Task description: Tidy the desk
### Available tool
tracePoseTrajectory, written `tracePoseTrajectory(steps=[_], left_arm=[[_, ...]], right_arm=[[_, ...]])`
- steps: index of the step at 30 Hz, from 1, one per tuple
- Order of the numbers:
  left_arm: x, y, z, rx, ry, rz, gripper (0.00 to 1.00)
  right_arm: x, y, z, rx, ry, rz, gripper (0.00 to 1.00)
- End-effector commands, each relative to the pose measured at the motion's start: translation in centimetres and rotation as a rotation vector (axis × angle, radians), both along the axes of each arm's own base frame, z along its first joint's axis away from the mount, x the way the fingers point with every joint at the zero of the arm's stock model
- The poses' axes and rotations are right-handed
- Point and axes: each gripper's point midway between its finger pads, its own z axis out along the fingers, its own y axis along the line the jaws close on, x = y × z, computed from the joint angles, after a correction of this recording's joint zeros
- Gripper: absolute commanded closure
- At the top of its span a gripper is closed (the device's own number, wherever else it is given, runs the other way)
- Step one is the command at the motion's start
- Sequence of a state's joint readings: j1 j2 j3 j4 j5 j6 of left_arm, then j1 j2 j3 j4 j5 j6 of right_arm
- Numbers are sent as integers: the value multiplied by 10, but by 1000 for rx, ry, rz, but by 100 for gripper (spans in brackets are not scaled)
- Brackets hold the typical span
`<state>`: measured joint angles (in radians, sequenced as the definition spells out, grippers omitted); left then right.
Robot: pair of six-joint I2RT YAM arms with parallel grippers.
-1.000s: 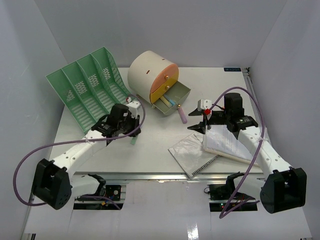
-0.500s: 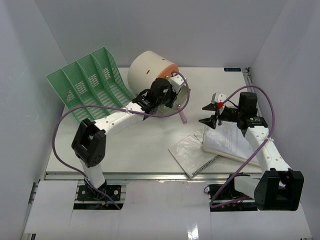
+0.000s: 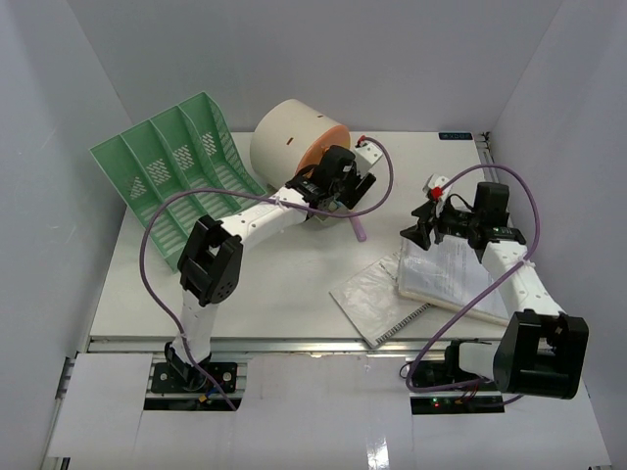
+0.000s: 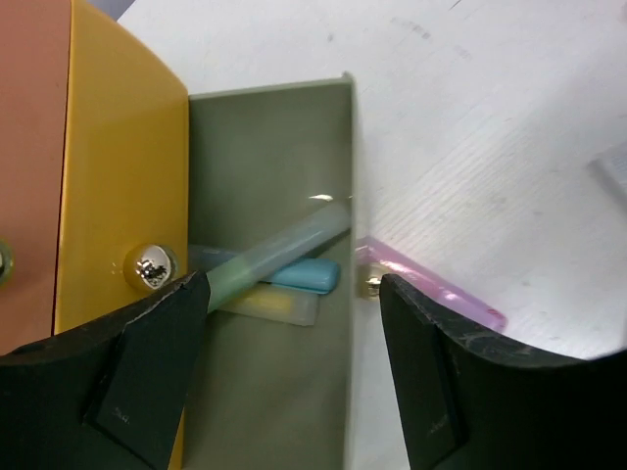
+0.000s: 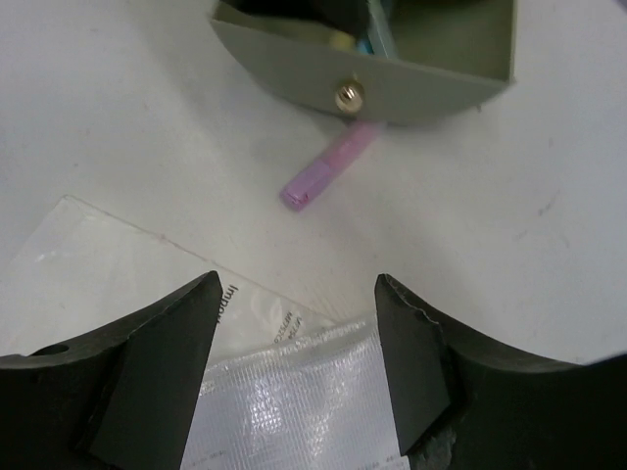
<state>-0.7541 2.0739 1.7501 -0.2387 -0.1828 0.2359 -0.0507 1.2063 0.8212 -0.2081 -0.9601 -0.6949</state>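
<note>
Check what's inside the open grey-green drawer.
A pale green pen reaching the front wall, over a blue pen and a yellowish pen. Their other ends are hidden.

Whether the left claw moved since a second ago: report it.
Yes. The left claw went rightward from the green rack to the open drawer.

Printed word beginning "Impo", cut off, on the plastic-sleeved sheet [image 5: 274, 392], smaller lines beside it illegible

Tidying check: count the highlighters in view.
4: green highlighter, blue highlighter, yellow highlighter in the open drawer; pink highlighter on the desk beside it. Others may be hidden.
</note>
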Motion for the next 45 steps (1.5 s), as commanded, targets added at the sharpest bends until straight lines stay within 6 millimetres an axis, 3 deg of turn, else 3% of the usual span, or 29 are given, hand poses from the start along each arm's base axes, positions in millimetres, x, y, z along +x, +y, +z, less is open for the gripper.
tracePoseTrajectory(steps=[1, 3, 6, 8, 10, 12, 13, 17, 24, 34, 40, 45], left_arm=[[-50, 0, 77, -174, -11, -98, 18], [-72, 17, 76, -180, 7, -105, 18], [-110, 55, 59, -162, 27, -105, 15], [-132, 78, 62, -173, 10, -103, 10], [-152, 101, 36, -134, 41, -85, 10], [-164, 120, 34, -130, 24, -57, 9], [-167, 129, 46, -149, -13, -40, 8], [-179, 151, 46, -173, -78, -8, 2], [-181, 161, 59, -194, -125, 18, 2], [-176, 164, 49, -165, -115, 40, 2], [-172, 169, 45, -155, -112, 60, 2], [-170, 171, 41, -147, -105, 69, 2]], right_arm=[[43, -41, -15, -103, 92, -284, 28], [49, -54, -27, -219, 67, -279, 22], [49, -69, -48, -494, -109, -68, 9], [55, -88, -62, -663, -155, -1, 6], [68, -101, -74, -763, -129, 82, 5], [90, -114, -58, -825, -141, 159, 5], [79, -114, -64, -813, -81, 220, 6], [95, -134, -81, -902, -76, 388, 6], [123, -161, -109, -1010, 20, 440, 8], [141, -176, -137, -1051, 94, 414, 15], [144, -175, -150, -1039, 118, 426, 19], [138, -175, -162, -1020, 170, 449, 28]])
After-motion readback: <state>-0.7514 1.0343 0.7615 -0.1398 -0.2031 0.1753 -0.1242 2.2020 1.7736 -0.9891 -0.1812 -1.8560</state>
